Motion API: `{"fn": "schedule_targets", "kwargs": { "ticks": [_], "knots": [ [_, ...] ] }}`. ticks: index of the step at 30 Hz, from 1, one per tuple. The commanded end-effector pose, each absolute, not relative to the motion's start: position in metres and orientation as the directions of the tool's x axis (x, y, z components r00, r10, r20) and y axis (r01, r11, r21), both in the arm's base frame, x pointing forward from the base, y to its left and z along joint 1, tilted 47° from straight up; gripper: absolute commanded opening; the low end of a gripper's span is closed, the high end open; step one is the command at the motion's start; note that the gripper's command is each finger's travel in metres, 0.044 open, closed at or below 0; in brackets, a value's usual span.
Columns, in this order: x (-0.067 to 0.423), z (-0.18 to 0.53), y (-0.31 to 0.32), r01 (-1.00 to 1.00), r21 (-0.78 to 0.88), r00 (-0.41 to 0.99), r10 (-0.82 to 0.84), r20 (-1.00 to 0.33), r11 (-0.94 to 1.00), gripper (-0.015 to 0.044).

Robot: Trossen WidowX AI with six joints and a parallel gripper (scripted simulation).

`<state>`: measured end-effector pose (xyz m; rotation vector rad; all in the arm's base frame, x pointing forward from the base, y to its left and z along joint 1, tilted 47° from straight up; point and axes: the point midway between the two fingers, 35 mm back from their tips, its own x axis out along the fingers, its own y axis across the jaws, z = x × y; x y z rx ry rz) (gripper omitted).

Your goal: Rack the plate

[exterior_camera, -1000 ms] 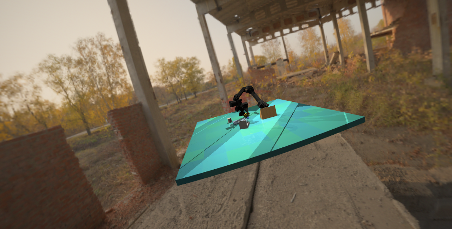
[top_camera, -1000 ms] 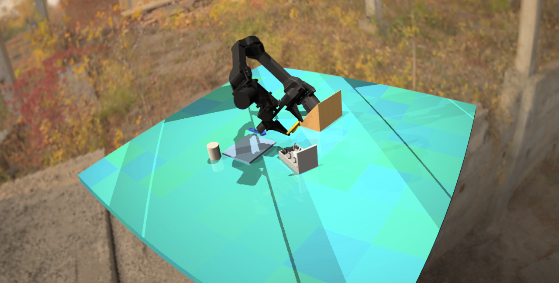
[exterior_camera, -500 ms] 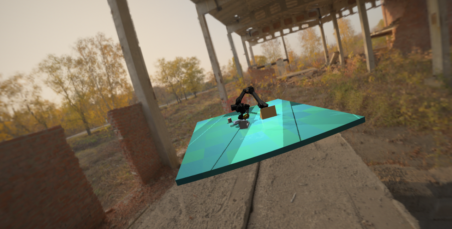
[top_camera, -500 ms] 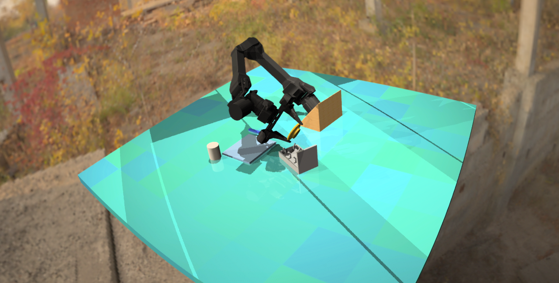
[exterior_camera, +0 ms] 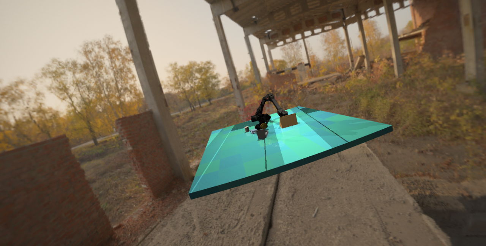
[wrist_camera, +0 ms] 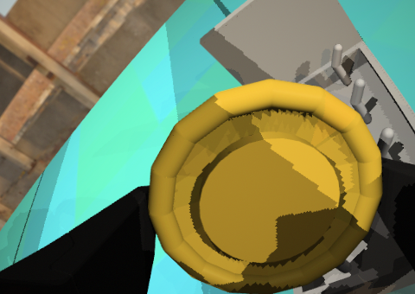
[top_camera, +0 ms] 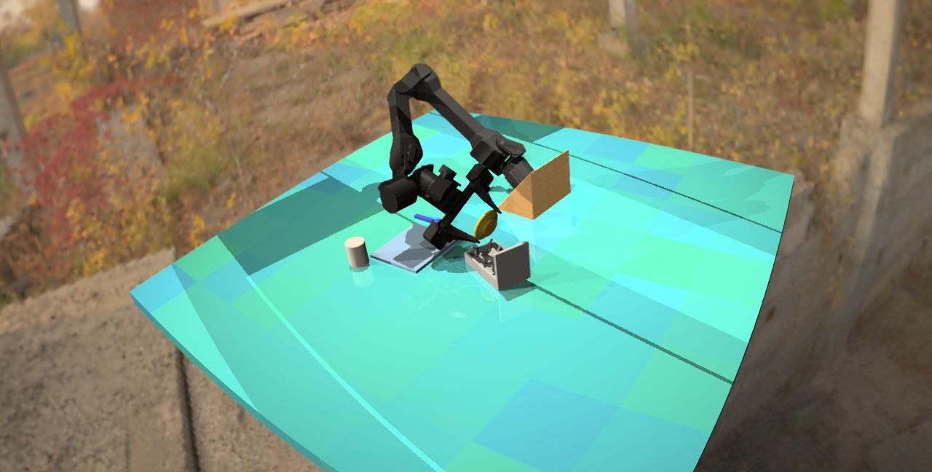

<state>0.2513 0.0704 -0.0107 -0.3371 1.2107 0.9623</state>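
Observation:
My gripper (top_camera: 488, 226) (exterior_camera: 262, 126) (wrist_camera: 263, 187) is shut on the yellow plate (top_camera: 484, 223) (exterior_camera: 263, 125) (wrist_camera: 259, 190) and grips it by the rim at two opposite sides. The plate stands nearly on edge in the air, just above and behind the grey dish rack (top_camera: 512, 266) (exterior_camera: 262, 134) (wrist_camera: 289, 35). It does not touch the rack. In the wrist view the plate's hollow face fills the middle. The rack's pegs (wrist_camera: 359, 88) and tall end wall show behind it at the upper right.
A wooden wedge (top_camera: 542, 190) (exterior_camera: 288, 120) stands behind the rack, close to the arm's base. A flat bluish-grey board (top_camera: 403, 253) lies left of the rack, with a small blue piece (top_camera: 424, 217) behind it. A grey cylinder (top_camera: 356, 252) (exterior_camera: 246, 128) stands farther left.

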Motion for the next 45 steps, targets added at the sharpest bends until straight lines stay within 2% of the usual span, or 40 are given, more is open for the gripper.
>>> {"fn": "schedule_targets", "kwargs": {
  "ticks": [1,13,23,45],
  "knots": [
    [0.251,-0.01,0.068,-0.823,0.22,0.076,0.486,-0.871,0.524,0.0],
    [0.251,-0.007,0.054,-0.935,-0.004,0.227,0.589,-0.776,0.355,0.0],
    [0.248,-0.001,0.044,-0.938,-0.248,0.347,0.64,-0.686,0.242,0.0],
    [0.256,-0.015,0.057,-0.937,-0.249,0.348,0.636,-0.688,0.244,0.0]
  ]
}}
